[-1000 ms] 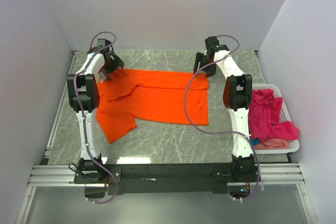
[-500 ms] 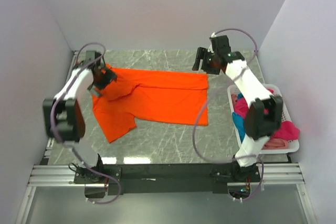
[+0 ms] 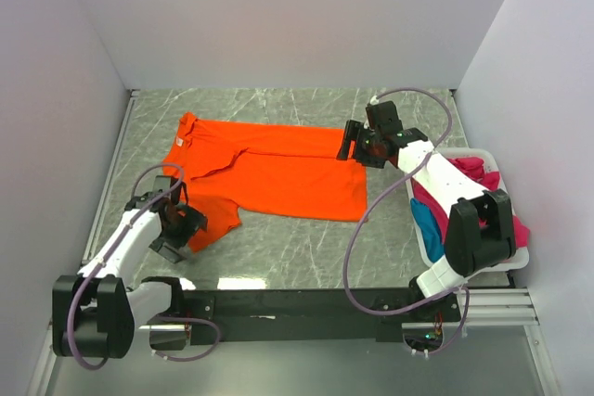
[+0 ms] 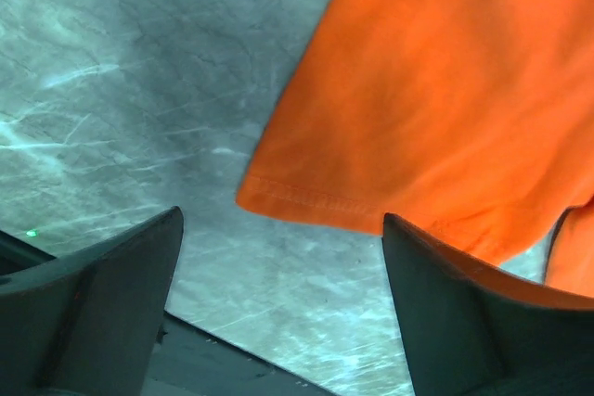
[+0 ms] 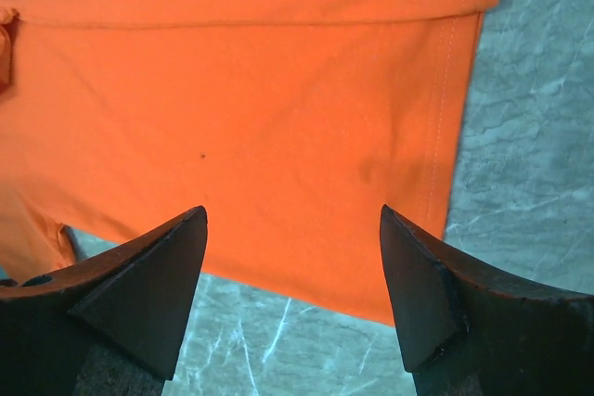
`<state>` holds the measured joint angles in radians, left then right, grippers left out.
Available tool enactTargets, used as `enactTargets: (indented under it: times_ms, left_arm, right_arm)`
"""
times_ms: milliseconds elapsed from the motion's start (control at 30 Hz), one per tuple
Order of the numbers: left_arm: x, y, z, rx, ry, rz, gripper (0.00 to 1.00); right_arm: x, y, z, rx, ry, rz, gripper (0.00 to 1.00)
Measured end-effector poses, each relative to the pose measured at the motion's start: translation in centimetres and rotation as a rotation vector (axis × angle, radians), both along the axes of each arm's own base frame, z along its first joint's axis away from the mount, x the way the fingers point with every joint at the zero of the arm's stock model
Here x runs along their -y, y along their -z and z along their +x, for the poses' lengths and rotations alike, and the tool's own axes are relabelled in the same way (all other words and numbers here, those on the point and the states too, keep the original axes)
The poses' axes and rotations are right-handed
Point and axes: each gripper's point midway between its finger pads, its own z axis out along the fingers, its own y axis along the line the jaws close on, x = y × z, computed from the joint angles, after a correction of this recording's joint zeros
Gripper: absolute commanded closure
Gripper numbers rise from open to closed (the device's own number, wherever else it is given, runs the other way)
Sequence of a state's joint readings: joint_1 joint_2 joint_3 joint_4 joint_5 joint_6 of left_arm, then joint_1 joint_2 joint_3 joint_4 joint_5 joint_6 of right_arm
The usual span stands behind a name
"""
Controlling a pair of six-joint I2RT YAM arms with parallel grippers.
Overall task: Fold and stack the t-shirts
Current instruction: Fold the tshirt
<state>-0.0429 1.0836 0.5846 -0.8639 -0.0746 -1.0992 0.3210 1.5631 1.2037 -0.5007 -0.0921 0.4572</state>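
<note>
Grey marbled desk carries one orange t-shirt with its far side folded in, its long axis running left to right, collar at the left and hem at the right. Nearest, beside the shirt's near-left sleeve, the left hand hangs low, fingers wide and empty, with the sleeve hem just ahead of them. Right of the shirt, a white basket holds a magenta t-shirt and a teal t-shirt. Farthest, over the shirt's far-right hem corner, the right hand is wide and empty.
</note>
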Motion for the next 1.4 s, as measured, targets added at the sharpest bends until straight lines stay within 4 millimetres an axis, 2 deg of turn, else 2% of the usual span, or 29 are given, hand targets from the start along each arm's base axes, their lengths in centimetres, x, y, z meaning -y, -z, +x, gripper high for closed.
enactTargets:
  times_ms: [67, 100, 133, 267, 300, 333, 400, 567, 733, 833, 900, 1100, 1400]
  left_arm:
    - [0.0, 0.3, 0.0, -0.010, -0.017, -0.002, 0.24]
    - [0.0, 0.5, 0.0, -0.018, -0.021, -0.001, 0.30]
    - [0.0, 0.8, 0.1, -0.029, -0.024, 0.000, 0.41]
    - [-0.1, 2.0, 0.1, -0.080, -0.030, 0.011, 0.56]
    - [-0.2, 2.1, 0.0, -0.094, -0.026, 0.013, 0.62]
    - [-0.2, 2.1, -0.2, -0.105, -0.022, 0.017, 0.79]
    - [-0.2, 2.1, -0.3, -0.116, -0.024, 0.017, 0.99]
    - [0.0, 2.1, -0.1, -0.118, 0.002, 0.007, 0.99]
    - [0.0, 1.9, 0.0, -0.103, 0.014, 0.004, 0.99]
    - [0.4, 1.5, 0.9, -0.053, 0.019, -0.013, 0.99]
    - [0.5, 1.2, 1.2, -0.028, 0.024, -0.021, 0.99]
    - [1.3, 0.5, 2.3, 0.035, 0.049, -0.063, 0.99]
    - [1.8, -0.6, 3.8, 0.100, 0.085, -0.083, 0.99]
  right_arm:
    - [0.0, 0.0, 0.0, 0.000, 0.003, 0.002, 0.19]
    - [0.0, 0.1, 0.0, 0.001, 0.005, 0.004, 0.19]
    - [0.0, 0.1, 0.1, 0.003, 0.006, 0.005, 0.19]
    - [0.1, 1.0, -0.4, -0.010, 0.010, -0.002, 0.19]
    - [0.2, 1.4, -0.7, -0.019, 0.010, -0.006, 0.19]
    - [0.3, 1.9, -1.1, -0.031, 0.012, -0.010, 0.19]
    - [0.6, 2.8, -2.2, -0.055, 0.019, -0.019, 0.19]
    - [1.5, 5.0, -5.3, -0.127, 0.046, -0.057, 0.21]
    - [1.1, 7.1, -8.7, -0.199, 0.049, -0.114, 0.23]
    - [1.0, 8.5, -10.8, -0.250, 0.059, -0.133, 0.25]
    - [1.6, 9.4, -11.7, -0.281, 0.088, -0.150, 0.26]
    - [2.5, 10.3, -12.4, -0.302, 0.134, -0.174, 0.33]
    - [2.4, 11.5, -11.9, -0.312, 0.146, -0.185, 0.46]
